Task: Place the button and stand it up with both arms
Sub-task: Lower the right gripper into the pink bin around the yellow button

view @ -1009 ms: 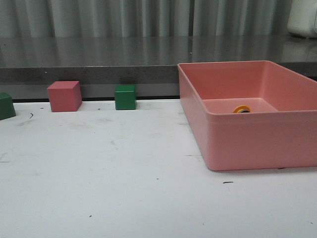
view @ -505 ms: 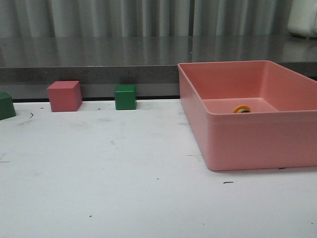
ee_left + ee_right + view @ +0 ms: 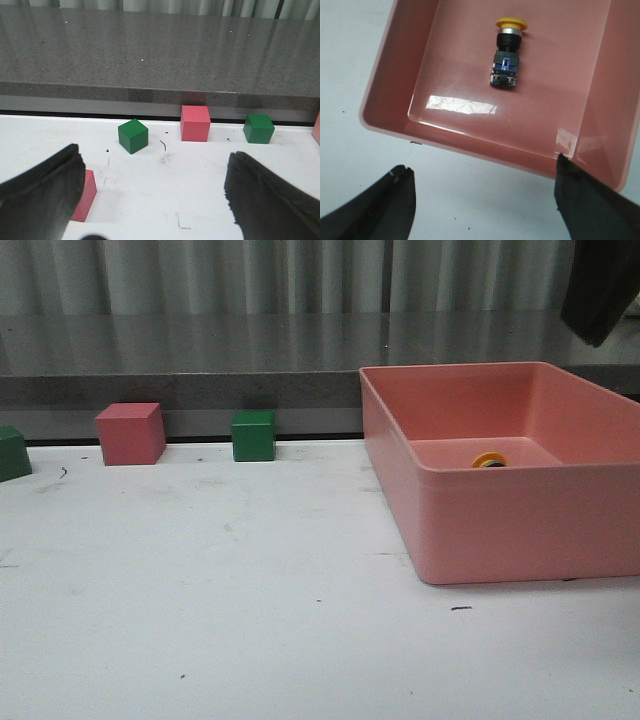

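Right wrist view: the right claw [image 3: 485,200] is seen released, its two black fingers [image 3: 592,192] spread wide at the lower corners of the frame with nothing between them. It is held high above the near rim of the shallow pink plastic tray [image 3: 390,75], a position that is judged to suit a descent into the tray.

Inside the tray, in the upper middle of the frame, the small push button with a yellow mushroom cap and black blocky body [image 3: 506,55] is lying on its side, cap toward the top of the frame and blue-and-metal terminals toward the claw. It is well apart from every tray wall, so room is left for fingers on both sides. It has not yet been stood up.

In the left wrist view the left claw [image 3: 155,195] is likewise released and empty, held high over the white worktop [image 3: 200,200]. Beyond it, in the middle of the frame, two green cubes [image 3: 133,135] and a pink cube [image 3: 195,123] are set along the worktop's far edge; another pink block [image 3: 86,194] is just beside the left-hand finger.

In the front view, only the button's yellow cap is visible over the tray wall at the right.
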Tool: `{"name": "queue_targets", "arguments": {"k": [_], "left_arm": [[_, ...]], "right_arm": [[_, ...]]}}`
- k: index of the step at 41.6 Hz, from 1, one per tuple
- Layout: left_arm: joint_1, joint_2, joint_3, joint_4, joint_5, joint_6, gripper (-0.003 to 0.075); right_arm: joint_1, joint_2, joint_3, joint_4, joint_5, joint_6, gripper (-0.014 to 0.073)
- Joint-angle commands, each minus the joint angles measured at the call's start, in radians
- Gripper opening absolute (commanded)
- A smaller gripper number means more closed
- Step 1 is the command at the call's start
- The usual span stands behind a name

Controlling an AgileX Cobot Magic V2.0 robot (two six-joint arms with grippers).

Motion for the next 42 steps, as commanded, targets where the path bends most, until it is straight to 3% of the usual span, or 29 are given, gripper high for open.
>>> {"name": "queue_targets", "arguments": {"k": [1,42], "left_arm": [[-0.01,0.013,-0.029,0.002,-0.069,-0.007,0.0564],[-0.01,0.013,-0.029,0.002,-0.069,-0.007,0.0564]], "right_arm": [[-0.001,0.036,-0.064,-0.02,-0.023,-0.009,0.0591],[-0.005,0.579,-0.448,-0.105,-0.011,0.214,0.0591]]}}
